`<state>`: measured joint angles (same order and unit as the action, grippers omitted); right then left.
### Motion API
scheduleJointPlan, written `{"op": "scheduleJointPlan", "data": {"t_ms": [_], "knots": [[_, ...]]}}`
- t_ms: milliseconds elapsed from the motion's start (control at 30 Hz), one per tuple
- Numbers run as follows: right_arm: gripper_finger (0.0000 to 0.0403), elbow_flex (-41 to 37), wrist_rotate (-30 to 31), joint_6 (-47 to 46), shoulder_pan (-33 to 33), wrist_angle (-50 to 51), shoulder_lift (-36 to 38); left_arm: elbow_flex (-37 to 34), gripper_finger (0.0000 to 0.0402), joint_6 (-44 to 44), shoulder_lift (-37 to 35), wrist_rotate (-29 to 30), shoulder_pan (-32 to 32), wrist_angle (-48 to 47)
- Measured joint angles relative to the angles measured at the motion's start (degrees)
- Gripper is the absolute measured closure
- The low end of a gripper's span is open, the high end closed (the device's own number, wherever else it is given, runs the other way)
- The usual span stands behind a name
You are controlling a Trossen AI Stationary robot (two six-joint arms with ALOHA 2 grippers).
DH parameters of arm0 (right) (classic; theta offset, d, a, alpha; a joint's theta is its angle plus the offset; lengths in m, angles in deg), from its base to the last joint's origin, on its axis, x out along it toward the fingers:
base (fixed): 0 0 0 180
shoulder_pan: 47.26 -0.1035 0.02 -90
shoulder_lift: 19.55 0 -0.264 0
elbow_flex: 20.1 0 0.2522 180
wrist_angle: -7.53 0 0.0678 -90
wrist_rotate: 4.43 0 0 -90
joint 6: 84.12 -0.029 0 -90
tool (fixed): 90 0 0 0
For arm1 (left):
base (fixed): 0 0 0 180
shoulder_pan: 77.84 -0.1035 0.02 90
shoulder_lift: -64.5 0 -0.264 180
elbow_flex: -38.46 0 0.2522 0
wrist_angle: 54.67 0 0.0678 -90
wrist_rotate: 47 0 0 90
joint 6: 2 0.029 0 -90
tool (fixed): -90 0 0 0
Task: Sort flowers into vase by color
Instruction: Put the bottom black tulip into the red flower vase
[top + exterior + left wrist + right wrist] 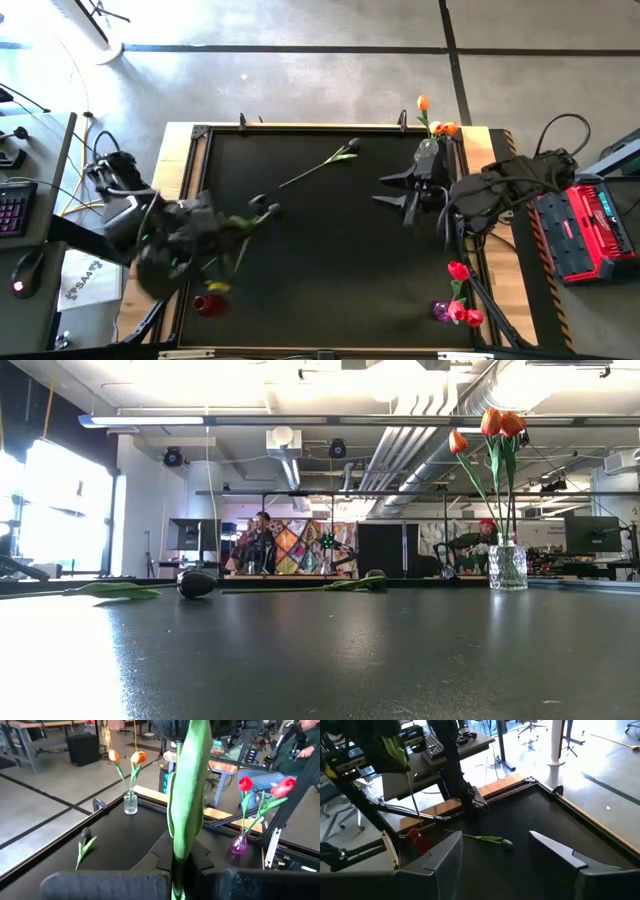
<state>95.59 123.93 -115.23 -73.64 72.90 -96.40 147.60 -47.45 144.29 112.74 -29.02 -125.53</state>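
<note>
My left gripper [238, 224] hangs over the table's left side, shut on a tulip [187, 795] with a broad green leaf and a dark head. Another dark-headed tulip [320, 165] lies flat on the black table, far of centre; it also shows in the low view [197, 583]. My right gripper [392, 192] hovers open on the right, holding nothing. A clear vase [430, 128] with orange tulips stands at the far right. A purple vase [442, 310] with red tulips stands at the near right, and a red vase [210, 304] at the near left. My left gripper pinches the tulip at its stem and lower leaf [177, 870] between the two fingers. The flower is lifted clear of the table. Its leaf and dark head [172, 727] rise past the fingers, and a thin piece of stem [412, 785] dangles below the gripper.
A raised wooden rim [300, 128] frames the black table. Cables and a red device [590, 225] lie beyond the right edge, a keyboard and mouse beyond the left. People sit in the room behind.
</note>
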Motion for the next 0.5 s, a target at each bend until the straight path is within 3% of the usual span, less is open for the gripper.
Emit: {"op": "scheduleJointPlan", "data": {"t_ms": [367, 500], "knots": [[0.0193, -0.04, 2.01, -3.40, -0.04, -0.43, -2.80, -0.04, 0.0401, -36.96, 7.59, 16.54, 19.81, -32.99], [0.0193, -0.05, 2.02, -4.84, 0.03, -0.43, -3.86, -4.51, 0.0401, -40.50, 8.46, 17.91, 23.59, -30.65]]}}
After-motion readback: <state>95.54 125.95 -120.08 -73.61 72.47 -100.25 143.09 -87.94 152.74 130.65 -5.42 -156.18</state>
